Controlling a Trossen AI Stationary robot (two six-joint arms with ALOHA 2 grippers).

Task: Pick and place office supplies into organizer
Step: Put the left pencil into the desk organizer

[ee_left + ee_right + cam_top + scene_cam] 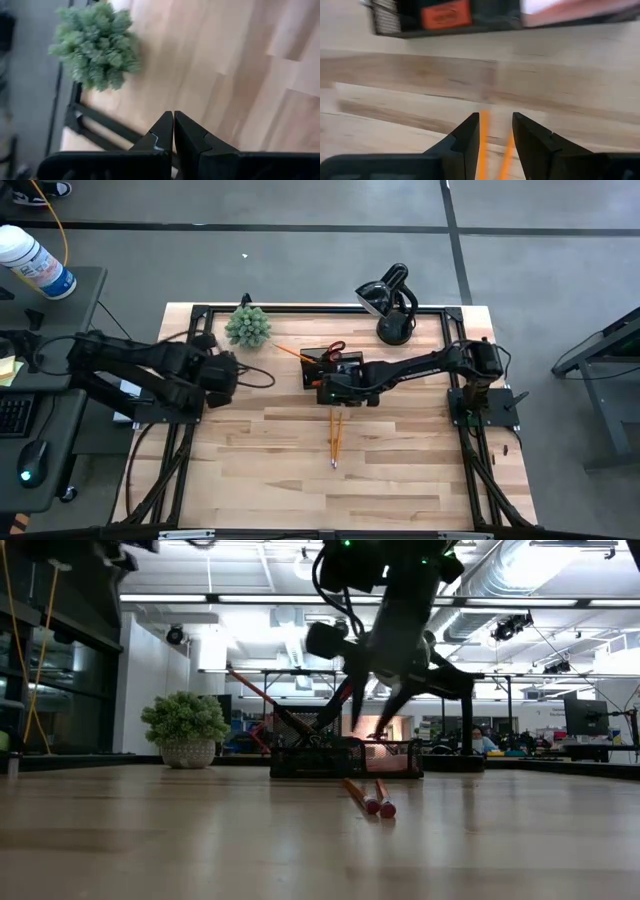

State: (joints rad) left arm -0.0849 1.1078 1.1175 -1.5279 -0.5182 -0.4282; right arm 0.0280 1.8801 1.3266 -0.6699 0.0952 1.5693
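Observation:
The black organizer (335, 366) (345, 756) sits near the table's far edge. It holds red-handled scissors (336, 348) and a pink pad (570, 10), and one pencil (290, 352) leans out over its left rim. Two yellow-orange pencils (335, 438) (365, 794) lie side by side on the table, just nearer than the organizer. My right gripper (330, 392) (496, 135) hovers open above their far ends, pointing down, with the pencils (484, 135) showing between its fingers. My left gripper (225, 375) (173, 131) waits shut at the table's left side.
A small green plant (248, 326) (97, 45) stands at the far left. A black desk lamp (390, 305) stands at the far edge, right of the organizer. Bare wood (330, 500) stretches across the table's near half.

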